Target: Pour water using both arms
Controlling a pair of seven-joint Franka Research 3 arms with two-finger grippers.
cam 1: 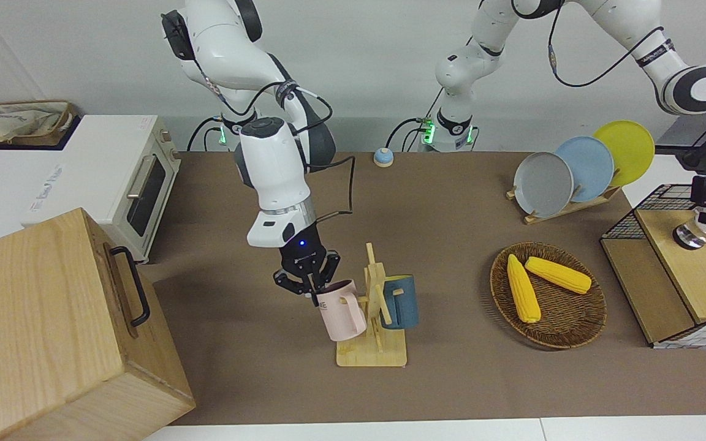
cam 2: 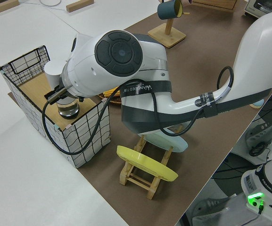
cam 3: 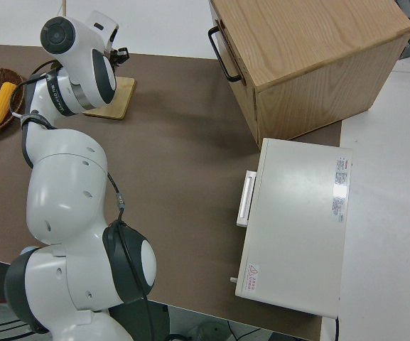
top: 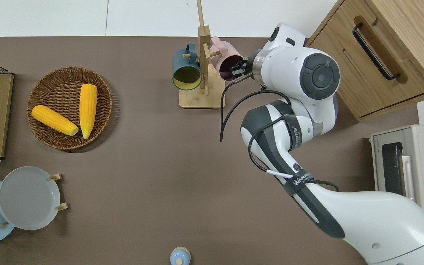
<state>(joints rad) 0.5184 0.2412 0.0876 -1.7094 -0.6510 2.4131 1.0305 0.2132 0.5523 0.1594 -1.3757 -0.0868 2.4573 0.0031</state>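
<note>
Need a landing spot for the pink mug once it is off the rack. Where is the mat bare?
Bare mat spans the middle, between mug rack, wicker basket, plate rack and small blue knob. Crowded: around the right gripper, pink mug and wooden cabinet.

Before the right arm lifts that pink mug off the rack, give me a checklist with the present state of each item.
1. right gripper at the rim of the pink mug: ok, fingers straddle the rim.
2. Fingers shut firmly on the rim: cannot tell.
3. Pink mug's handle on a peg of the wooden mug rack: ok, it hangs there, not yet lifted.
4. blue mug hanging on the rack's opposite peg, apart from the gripper: ok.
5. left gripper with a metal-and-glass vessel on the wire-sided crate: at it, grip cannot tell.
6. Water in the vessel: cannot tell.
</note>
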